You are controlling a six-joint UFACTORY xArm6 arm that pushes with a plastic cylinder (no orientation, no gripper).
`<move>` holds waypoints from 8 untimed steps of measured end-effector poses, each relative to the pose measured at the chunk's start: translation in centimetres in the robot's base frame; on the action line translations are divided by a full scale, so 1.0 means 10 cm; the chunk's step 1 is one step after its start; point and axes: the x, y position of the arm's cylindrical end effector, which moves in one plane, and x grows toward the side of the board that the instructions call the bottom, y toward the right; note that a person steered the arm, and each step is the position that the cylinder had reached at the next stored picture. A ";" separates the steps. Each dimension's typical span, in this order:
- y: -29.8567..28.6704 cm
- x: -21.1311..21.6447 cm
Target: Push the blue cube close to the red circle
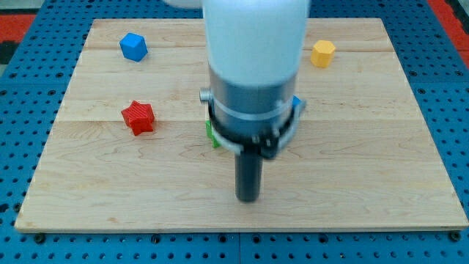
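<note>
A blue cube (134,46) lies near the view's top left of the wooden board (352,169). A red block with a jagged, star-like outline (138,117) lies left of centre. No red circle shows. My tip (248,198) rests on the board below centre, well right of and below both of these blocks. The arm's wide body hides the board's middle. A sliver of a green block (211,133) shows at the arm's left edge and a sliver of a second blue block (297,103) at its right edge.
A yellow block (322,53), roughly hexagonal, lies near the view's top right. The board sits on a blue perforated table (454,110).
</note>
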 end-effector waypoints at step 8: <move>-1.37 -3.32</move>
